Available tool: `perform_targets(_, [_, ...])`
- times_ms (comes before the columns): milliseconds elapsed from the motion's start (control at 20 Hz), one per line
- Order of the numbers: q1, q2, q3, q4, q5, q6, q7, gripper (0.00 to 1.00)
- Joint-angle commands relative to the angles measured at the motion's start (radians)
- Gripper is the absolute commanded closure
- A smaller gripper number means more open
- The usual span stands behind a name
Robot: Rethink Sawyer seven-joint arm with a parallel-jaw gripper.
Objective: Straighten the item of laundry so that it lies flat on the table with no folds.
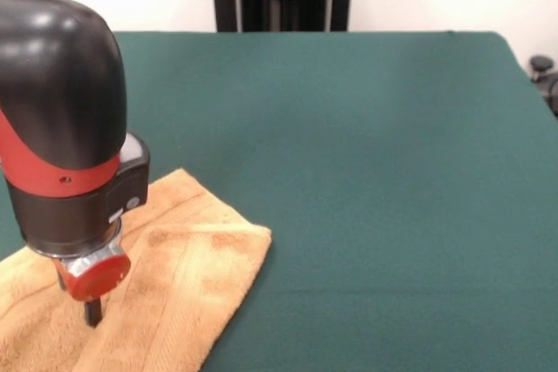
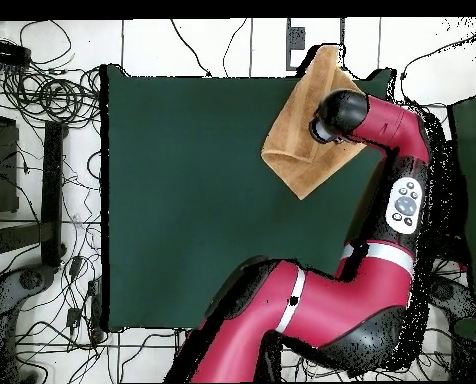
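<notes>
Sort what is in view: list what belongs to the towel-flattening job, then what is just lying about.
Job:
towel, folded
table
gripper, down on the towel

Lying about:
cables on the floor beside the table

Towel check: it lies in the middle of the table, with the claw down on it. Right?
Not the middle. The overhead view shows the towel at a corner of the table, part of it past the edge. The claw is indeed down on it.

Robotics lab: red and black jointed robot arm over a large dark green felt-topped table, white tiled floor strewn with loose black cables, black equipment stands alongside
</notes>
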Motion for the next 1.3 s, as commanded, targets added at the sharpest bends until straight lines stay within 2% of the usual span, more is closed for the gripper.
perform_targets(50, [0.066, 0.195, 0.106, -0.125, 0.107, -0.057, 0.417, 0.00])
perform_targets(200, [0.078, 0.239, 0.067, -0.213, 0.129, -0.001, 0.466, 0.00])
perform_targets(300, [0.077, 0.252, 0.076, -0.233, 0.150, 0.012, 0.433, 0.00])
perform_targets(550, [0.046, 0.269, 0.166, -0.224, 0.210, -0.033, 0.222, 0.00])
perform_targets(700, [0.042, 0.260, 0.176, -0.198, 0.252, -0.009, 0.205, 0.00])
perform_targets(900, [0.035, 0.203, 0.195, -0.100, 0.300, 0.052, 0.195, 0.00])
perform_targets(1300, [0.000, -0.005, 0.147, 0.254, 0.281, 0.083, 0.113, 0.00])
